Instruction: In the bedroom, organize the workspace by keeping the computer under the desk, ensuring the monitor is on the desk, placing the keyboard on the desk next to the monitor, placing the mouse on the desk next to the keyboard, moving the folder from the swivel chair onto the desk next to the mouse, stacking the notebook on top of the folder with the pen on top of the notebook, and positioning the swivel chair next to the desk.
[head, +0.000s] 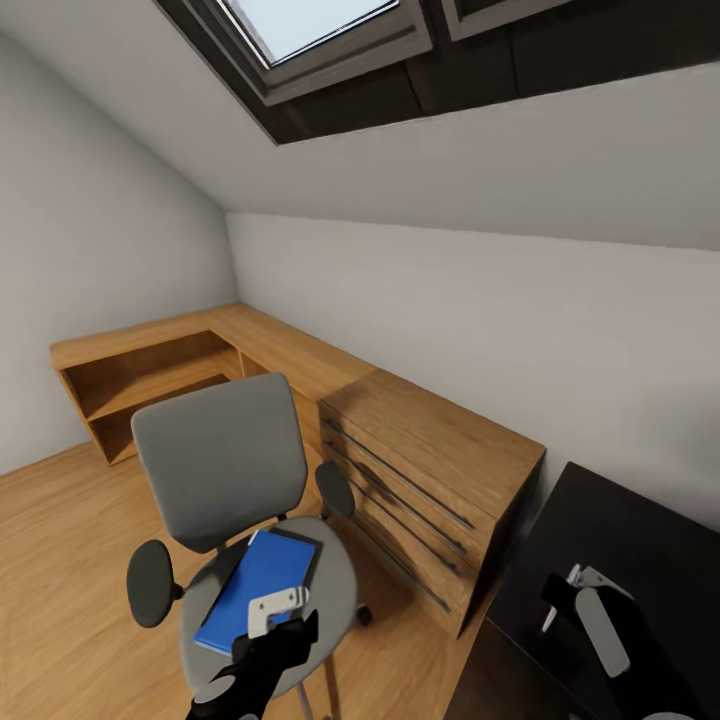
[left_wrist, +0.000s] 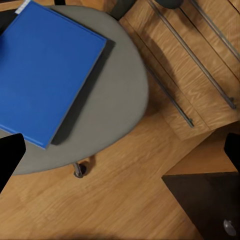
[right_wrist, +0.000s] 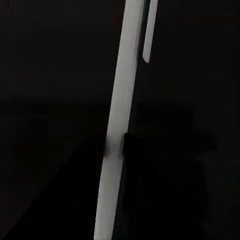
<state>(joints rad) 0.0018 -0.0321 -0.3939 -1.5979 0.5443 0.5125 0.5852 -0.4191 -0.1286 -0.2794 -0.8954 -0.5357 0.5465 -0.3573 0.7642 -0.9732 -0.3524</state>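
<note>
Claw states first: the left claw (head: 262, 640) is hovering over the swivel chair (head: 225, 470), its black fingers (left_wrist: 10, 156) spread apart at the edges of the left wrist view; whether the right claw (head: 585, 600) is apart or together cannot be told. That claw is hanging over the black bench (head: 620, 540) beside the wooden dresser (head: 430, 470). On the chair's seat, the blue folder (left_wrist: 42, 70) is lying flat, and the white pen (right_wrist: 117, 130) is showing close against the dark bench top.

Soft, even daylight from the skylight (head: 310, 25) overhead; head view bright w/ wide-angle stretch at edges. Faint shadow under the folder (left_wrist: 42, 70). Right wrist view nearly black, v. dim.
</note>
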